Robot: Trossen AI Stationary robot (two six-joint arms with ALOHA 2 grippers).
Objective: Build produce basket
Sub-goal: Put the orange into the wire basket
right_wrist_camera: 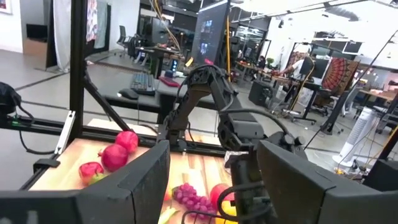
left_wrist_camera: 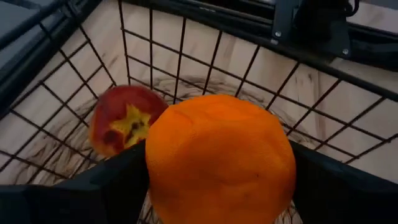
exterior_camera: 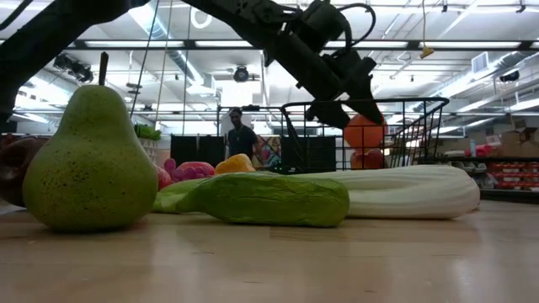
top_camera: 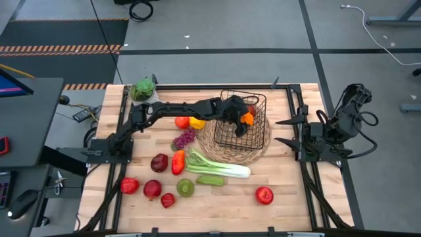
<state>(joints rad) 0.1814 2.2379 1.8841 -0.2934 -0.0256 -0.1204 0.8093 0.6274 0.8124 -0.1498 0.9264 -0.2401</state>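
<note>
From above, the left gripper (top_camera: pixel 245 120) is reaching into the basket (top_camera: pixel 258 139), which sits on a round woven mat (top_camera: pixel 214 150) toward the counter's far right area, and it's pinching an orange (top_camera: pixel 247 118) between its fingers. The rest of the produce is spread over the counter's middle and near side: grapes (top_camera: pixel 185 138), a leek (top_camera: pixel 220 165), a cucumber (top_camera: pixel 210 180), a few apples like the lone one (top_camera: pixel 264 195) by the near right corner. The right gripper (top_camera: pixel 284 131) is parked at the right edge, fingers spread, nothing in it.

From counter level, a pear (exterior_camera: pixel 88 164) sits big up front, the cucumber (exterior_camera: pixel 265 199) and leek (exterior_camera: pixel 404 191) lie behind it, and the orange (exterior_camera: pixel 364 132) hangs inside the basket (exterior_camera: pixel 421 126), clear of the bottom.

The left wrist camera shows the orange (left_wrist_camera: pixel 221 158) wedged between both fingers (left_wrist_camera: pixel 99 186), with a red fruit (left_wrist_camera: pixel 121 119) already lying on the basket (left_wrist_camera: pixel 186 56) floor below it.

The right wrist camera just looks across at the left arm (right_wrist_camera: pixel 205 93) from between its own open fingers.
</note>
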